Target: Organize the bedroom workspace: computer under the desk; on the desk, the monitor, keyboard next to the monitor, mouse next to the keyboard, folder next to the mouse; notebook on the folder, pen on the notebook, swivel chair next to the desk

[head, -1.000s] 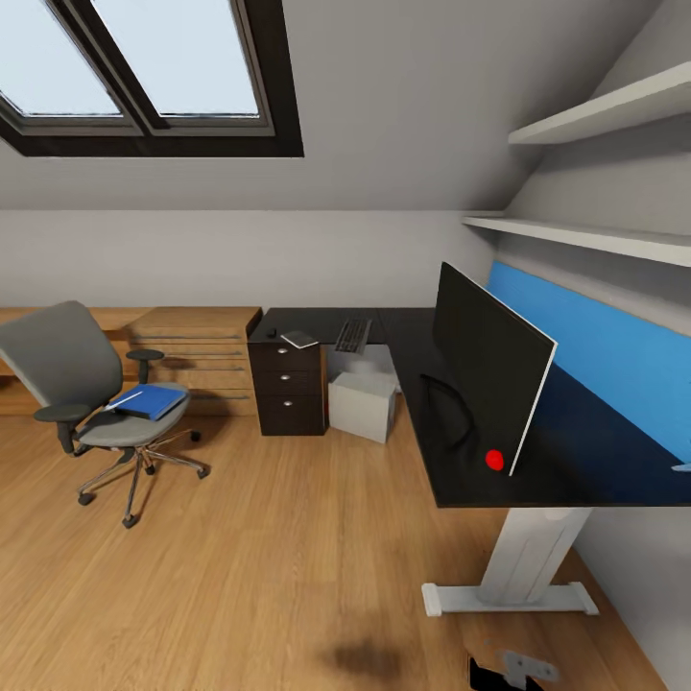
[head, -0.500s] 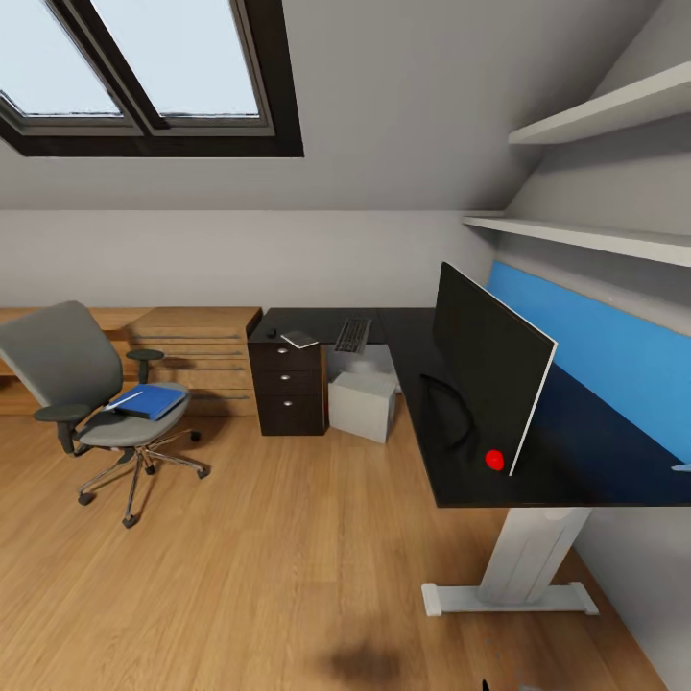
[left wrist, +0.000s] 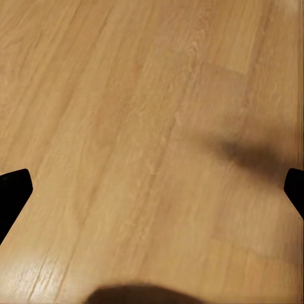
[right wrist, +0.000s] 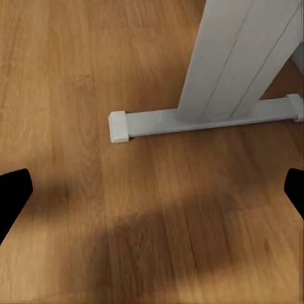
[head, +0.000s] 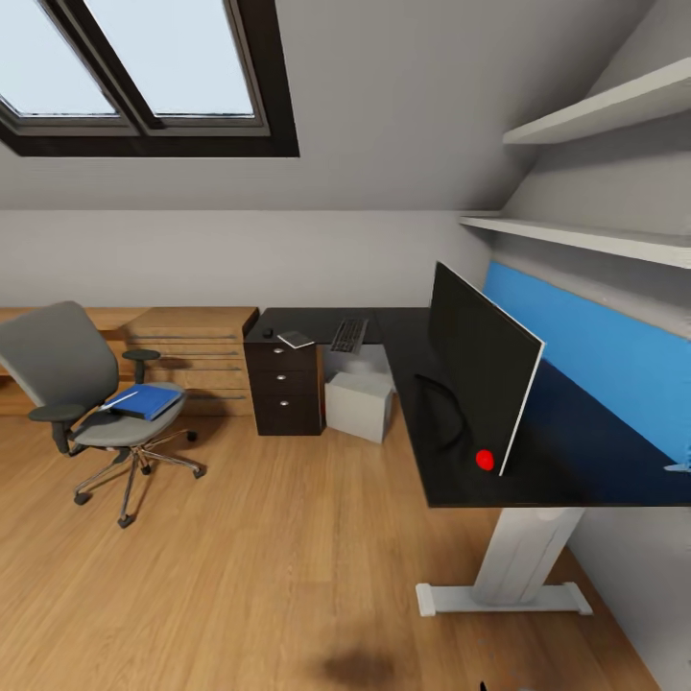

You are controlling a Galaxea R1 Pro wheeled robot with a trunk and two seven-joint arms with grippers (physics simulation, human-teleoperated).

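A: Quick pass. Where's your stuff?

B: The desk is the black L-shape along the right wall. The monitor stands on its near wing, red dot at the lower corner, with the blue panel behind it. The keyboard lies on the far wing, well apart from the monitor. The notebook lies on top of the drawer unit, and the mouse sits just beside it at that end.

A: Computer?

B: The computer is on the floor under the far wing, right next to the drawers.

A: And the chair?

B: The swivel chair is out on the wood floor at the left, apart from the desk, in front of the light-wood chest. The folder lies flat on its seat with the pen on top of it.

A: Your grippers?

B: The left gripper has its fingers spread wide, tips at the frame edges, bare floor between them. The right gripper is the same, spread wide and holding nothing, looking down at the white desk foot on the floor.
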